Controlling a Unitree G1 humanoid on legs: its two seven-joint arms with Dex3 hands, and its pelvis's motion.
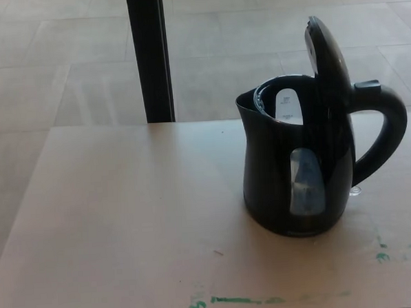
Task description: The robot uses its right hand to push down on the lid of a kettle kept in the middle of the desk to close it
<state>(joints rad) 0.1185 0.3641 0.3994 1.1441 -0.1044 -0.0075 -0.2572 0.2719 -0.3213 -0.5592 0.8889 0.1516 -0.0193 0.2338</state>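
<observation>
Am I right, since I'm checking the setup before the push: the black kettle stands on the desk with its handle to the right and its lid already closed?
Not quite. The head view shows the lid standing open, tilted up above the kettle. The rest holds: the black kettle stands on the desk with its handle to the right. Neither robot hand is in view.

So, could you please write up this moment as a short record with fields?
object: black plastic electric kettle, upright, right of the desk's middle
lid: black hinged lid, raised nearly upright, so the kettle is open
handle: curved black handle points to picture right
spout: faces picture left
water window: clear gauge on the near side
surface: pale wooden desk, green paint smears along the near edge
background: black post on a tiled floor
robot hands: neither in view
task state: lid not yet pushed down
</observation>
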